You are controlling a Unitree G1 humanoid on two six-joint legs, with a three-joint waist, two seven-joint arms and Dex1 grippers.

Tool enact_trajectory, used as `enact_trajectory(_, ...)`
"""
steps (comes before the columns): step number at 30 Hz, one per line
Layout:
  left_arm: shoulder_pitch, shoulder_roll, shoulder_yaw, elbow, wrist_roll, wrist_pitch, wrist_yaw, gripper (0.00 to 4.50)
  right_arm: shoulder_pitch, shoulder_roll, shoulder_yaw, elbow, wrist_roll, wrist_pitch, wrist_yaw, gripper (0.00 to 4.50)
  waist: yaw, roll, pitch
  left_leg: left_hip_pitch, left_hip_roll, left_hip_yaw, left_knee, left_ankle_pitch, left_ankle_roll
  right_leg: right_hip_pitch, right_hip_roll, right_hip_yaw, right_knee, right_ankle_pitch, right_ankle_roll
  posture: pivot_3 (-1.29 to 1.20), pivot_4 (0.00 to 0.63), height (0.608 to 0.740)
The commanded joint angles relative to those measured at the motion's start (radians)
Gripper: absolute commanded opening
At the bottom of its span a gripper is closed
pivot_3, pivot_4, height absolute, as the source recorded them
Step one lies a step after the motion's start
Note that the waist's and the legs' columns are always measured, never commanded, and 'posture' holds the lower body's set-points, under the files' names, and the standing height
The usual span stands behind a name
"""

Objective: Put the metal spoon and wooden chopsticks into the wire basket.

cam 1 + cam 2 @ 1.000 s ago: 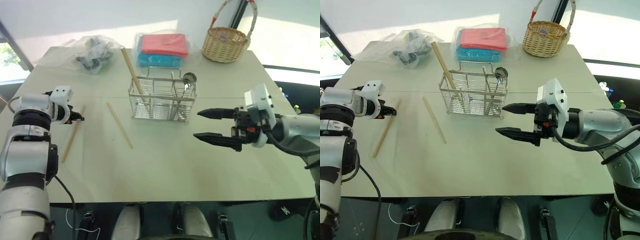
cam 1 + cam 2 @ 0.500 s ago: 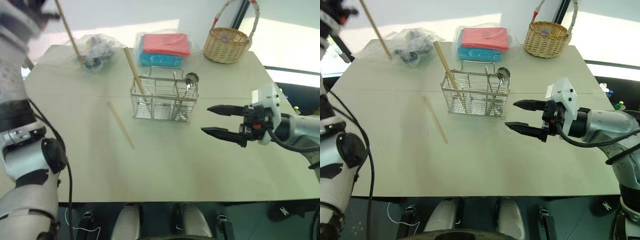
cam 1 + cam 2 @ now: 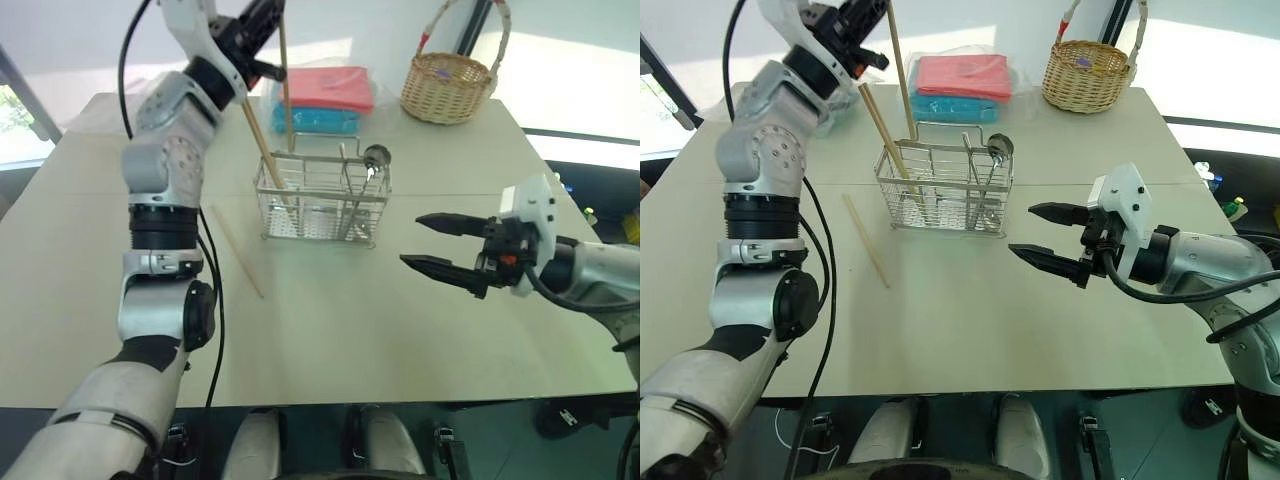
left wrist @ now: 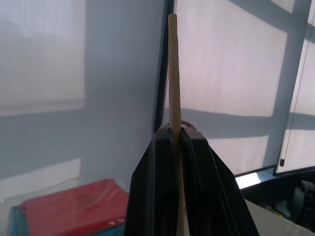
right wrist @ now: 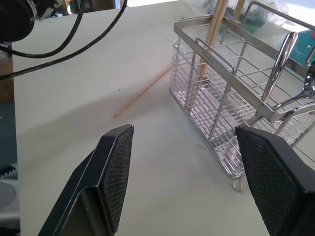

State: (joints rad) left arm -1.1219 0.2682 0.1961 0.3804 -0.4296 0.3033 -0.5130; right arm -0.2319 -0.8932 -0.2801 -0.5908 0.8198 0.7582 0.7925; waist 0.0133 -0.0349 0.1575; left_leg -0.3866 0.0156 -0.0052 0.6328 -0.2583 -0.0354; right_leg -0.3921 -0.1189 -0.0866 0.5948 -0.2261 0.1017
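The wire basket [image 3: 320, 195] stands mid-table. Inside it the metal spoon [image 3: 377, 155] rests at its right end, and one of the wooden chopsticks [image 3: 265, 150] leans out at its left. High above the basket's left part, my left gripper [image 3: 262, 22] is shut on another chopstick [image 3: 285, 90], which hangs nearly upright with its lower tip just over the rim. In the left wrist view the fingers [image 4: 157, 167] clamp that stick [image 4: 173, 73]. A third chopstick [image 3: 240, 250] lies on the table left of the basket. To the basket's right my right gripper [image 3: 412, 241] is open and empty.
A round wicker basket [image 3: 447, 85] sits at the table's far right corner. Red and teal packs in plastic [image 3: 325, 100] lie behind the wire basket. The right wrist view shows the basket's wall [image 5: 221, 98] close ahead and the loose stick [image 5: 142, 92].
My left arm swung up and to the right, lifting a chopstick off the table's left side to above the wire basket. The right gripper stayed open and barely moved.
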Motion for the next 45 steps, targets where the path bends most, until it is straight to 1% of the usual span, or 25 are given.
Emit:
enact_trajectory(1, 0.033, -0.011, -0.032, -0.005, 0.038, -0.047, -0.006, 0.09, 0.007, 0.001, -0.040, -0.035, 0.010, -0.009, -0.026, 3.40, 0.001, 0.000, 0.000, 0.000, 0.000, 0.000, 0.001, 0.000, 0.000, 0.000, 0.000, 0.000, -0.001, 0.000, 0.000, 0.00, 0.150, 0.706)
enact_trajectory(5, 0.090, -0.021, -0.059, -0.021, 0.058, -0.039, -0.013, 0.09, 0.003, 0.003, -0.043, -0.025, 0.011, -0.011, -0.046, 3.40, 0.003, 0.000, 0.000, -0.001, 0.000, -0.001, 0.002, 0.000, 0.000, 0.001, 0.000, 0.000, -0.001, 0.000, 0.000, 0.00, 0.150, 0.706)
enact_trajectory(6, 0.109, -0.028, -0.062, -0.037, 0.051, -0.029, -0.018, 0.76, -0.001, 0.004, -0.039, -0.019, 0.009, -0.012, -0.050, 3.40, 0.003, 0.000, 0.000, -0.001, 0.000, -0.001, 0.002, 0.000, 0.000, 0.001, 0.000, 0.000, -0.001, 0.000, 0.000, 0.00, 0.150, 0.706)
enact_trajectory(7, 0.123, -0.033, -0.063, -0.052, 0.044, -0.019, -0.017, 1.04, -0.006, 0.005, -0.034, -0.014, 0.007, -0.013, -0.054, 3.40, 0.003, 0.000, 0.000, -0.001, 0.000, -0.001, 0.002, 0.000, 0.000, 0.001, 0.000, 0.000, -0.001, 0.000, 0.000, 0.00, 0.150, 0.706)
enact_trajectory(9, 0.141, -0.041, -0.060, -0.086, 0.032, 0.008, -0.003, 1.93, -0.016, 0.006, -0.027, -0.006, 0.005, -0.014, -0.058, 3.40, 0.002, 0.000, 0.000, -0.001, 0.000, -0.001, 0.002, 0.000, 0.000, 0.001, 0.000, 0.000, -0.001, 0.000, 0.000, 0.00, 0.150, 0.706)
enact_trajectory(10, 0.149, -0.041, -0.059, -0.107, 0.029, 0.020, 0.004, 2.48, -0.022, 0.007, -0.023, -0.002, 0.006, -0.014, -0.059, 3.40, 0.002, 0.000, 0.000, -0.001, 0.000, -0.001, 0.002, 0.000, 0.000, 0.000, 0.000, 0.000, -0.001, 0.000, 0.000, 0.00, 0.150, 0.706)
enact_trajectory(11, 0.156, -0.039, -0.053, -0.136, 0.019, 0.041, 0.011, 2.92, -0.029, 0.008, -0.020, 0.003, 0.006, -0.015, -0.058, 3.40, 0.002, 0.000, 0.000, -0.001, 0.000, -0.001, 0.002, 0.000, 0.000, 0.000, 0.000, 0.000, -0.001, 0.000, 0.000, 0.00, 0.150, 0.706)
enact_trajectory(13, 0.162, -0.031, -0.038, -0.187, 0.001, 0.086, 0.028, 4.03, -0.040, 0.009, -0.013, 0.013, 0.006, -0.015, -0.055, 3.40, 0.002, 0.000, 0.000, -0.001, 0.000, -0.001, 0.002, 0.000, 0.000, 0.000, 0.000, 0.000, -0.001, 0.000, 0.000, 0.00, 0.150, 0.706)
enact_trajectory(14, 0.162, -0.021, -0.030, -0.218, -0.010, 0.115, 0.039, 4.46, -0.046, 0.010, -0.007, 0.019, 0.003, -0.017, -0.052, 3.40, 0.001, 0.000, 0.000, -0.001, 0.000, -0.001, 0.002, 0.000, 0.000, 0.000, 0.000, 0.000, -0.001, 0.000, 0.000, 0.00, 0.150, 0.706)
enact_trajectory(16, 0.149, 0.006, -0.004, -0.284, -0.043, 0.190, 0.073, 4.46, -0.057, 0.010, 0.005, 0.031, -0.003, -0.021, -0.043, 3.40, 0.000, 0.000, 0.000, -0.001, 0.000, -0.001, 0.002, 0.000, 0.000, 0.000, 0.000, 0.000, -0.001, 0.000, 0.000, 0.00, 0.150, 0.706)
enact_trajectory(20, 0.067, 0.074, 0.093, -0.395, -0.155, 0.402, 0.185, 4.46, -0.058, 0.001, 0.026, 0.035, -0.009, -0.031, 0.004, 3.40, 0.000, 0.000, 0.000, -0.001, 0.001, -0.002, 0.002, 0.000, 0.000, 0.000, 0.001, 0.000, 0.000, 0.000, 0.000, 0.00, 0.150, 0.706)
enact_trajectory(23, 0.001, 0.123, 0.181, -0.409, -0.202, 0.538, 0.315, 4.46, -0.030, -0.017, 0.038, 0.018, -0.008, -0.046, 0.073, 3.40, 0.001, 0.000, 0.000, -0.001, 0.000, -0.002, 0.002, 0.000, 0.000, 0.000, 0.000, 0.000, 0.000, 0.000, 0.000, 0.00, 0.150, 0.706)
enact_trajectory(26, -0.040, 0.164, 0.275, -0.393, -0.228, 0.683, 0.460, 4.46, -0.016, -0.022, 0.047, 0.010, -0.007, -0.052, 0.109, 3.40, 0.000, 0.000, 0.000, 0.000, 0.000, -0.002, 0.002, 0.000, 0.000, 0.002, 0.000, 0.000, 0.000, 0.000, 0.000, 0.00, 0.150, 0.706)
enact_trajectory(28, -0.058, 0.195, 0.319, -0.372, -0.209, 0.813, 0.565, 4.46, -0.015, -0.016, 0.056, 0.011, -0.017, -0.058, 0.112, 3.40, -0.001, 0.000, 0.000, 0.001, 0.000, -0.002, 0.002, 0.000, 0.000, 0.002, 0.000, 0.000, 0.000, 0.000, 0.000, 0.00, 0.150, 0.706)
enact_trajectory(30, -0.089, 0.183, 0.420, -0.332, -0.200, 0.924, 0.698, 4.46, -0.017, -0.009, 0.064, 0.013, -0.016, -0.057, 0.112, 3.40, 0.000, 0.000, 0.000, 0.002, 0.000, -0.002, 0.002, 0.000, 0.000, 0.003, 0.000, 0.000, 0.001, 0.000, 0.001, 0.00, 0.150, 0.706)
enact_trajectory(31, -0.094, 0.177, 0.450, -0.319, -0.181, 0.958, 0.751, 4.46, -0.017, -0.006, 0.068, 0.013, -0.017, -0.058, 0.112, 3.40, -0.001, 0.000, 0.000, 0.002, 0.000, -0.002, 0.002, 0.000, 0.000, 0.002, 0.000, 0.000, 0.001, 0.000, 0.001, 0.00, 0.150, 0.706)
enact_trajectory(32, -0.075, 0.181, 0.446, -0.313, -0.144, 0.986, 0.789, 4.46, -0.016, -0.004, 0.074, 0.013, -0.020, -0.060, 0.114, 3.40, 0.000, 0.000, 0.000, 0.002, 0.000, -0.003, 0.002, 0.000, 0.000, 0.002, 0.000, 0.000, 0.001, 0.000, 0.001, 0.00, 0.150, 0.706)
enact_trajectory(34, -0.004, 0.195, 0.377, -0.312, -0.069, 1.027, 0.821, 4.46, -0.017, -0.002, 0.084, 0.016, -0.025, -0.064, 0.116, 3.40, 0.001, -0.001, 0.000, 0.002, 0.000, -0.003, 0.001, 0.000, 0.000, 0.003, 0.000, 0.000, 0.001, 0.000, 0.001, 0.00, 0.150, 0.706)
enact_trajectory(35, 0.024, 0.192, 0.356, -0.306, -0.041, 1.045, 0.835, 4.46, -0.019, -0.001, 0.087, 0.017, -0.026, -0.065, 0.116, 3.40, 0.001, -0.001, 0.000, 0.002, 0.000, -0.002, 0.001, 0.000, 0.000, 0.003, 0.000, 0.000, 0.001, 0.000, 0.000, 0.00, 0.150, 0.706)
enact_trajectory(37, 0.052, 0.157, 0.362, -0.284, -0.007, 1.070, 0.862, 4.46, -0.025, 0.000, 0.093, 0.020, -0.027, -0.066, 0.117, 3.40, 0.003, -0.001, 0.000, 0.002, 0.000, -0.002, 0.001, 0.000, 0.000, 0.003, 0.000, 0.000, 0.001, 0.000, 0.000, 0.00, 0.150, 0.706)
enact_trajectory(39, 0.069, 0.105, 0.370, -0.245, 0.020, 1.078, 0.880, 4.46, -0.038, 0.003, 0.102, 0.026, -0.029, -0.064, 0.117, 3.40, 0.006, -0.003, 0.000, 0.002, 0.000, -0.002, 0.001, 0.000, -0.001, 0.002, 0.000, 0.000, 0.001, 0.000, 0.000, 0.00, 0.150, 0.706)
enact_trajectory(42, 0.083, 0.003, 0.391, -0.142, 0.055, 1.079, 0.908, 4.46, -0.055, 0.006, 0.120, 0.029, -0.032, -0.062, 0.121, 3.40, 0.014, -0.003, 0.000, 0.001, -0.001, -0.002, 0.002, 0.000, -0.001, 0.002, 0.000, 0.000, 0.000, 0.000, 0.000, 0.00, 0.150, 0.706)
enact_trajectory(45, 0.076, -0.032, 0.375, -0.070, 0.072, 1.037, 0.883, 4.46, -0.058, 0.009, 0.125, 0.023, -0.028, -0.058, 0.118, 3.40, 0.022, -0.004, 0.000, 0.001, -0.001, -0.002, 0.001, 0.000, -0.001, 0.002, 0.000, 0.000, 0.000, 0.000, 0.000, 0.00, 0.150, 0.706)
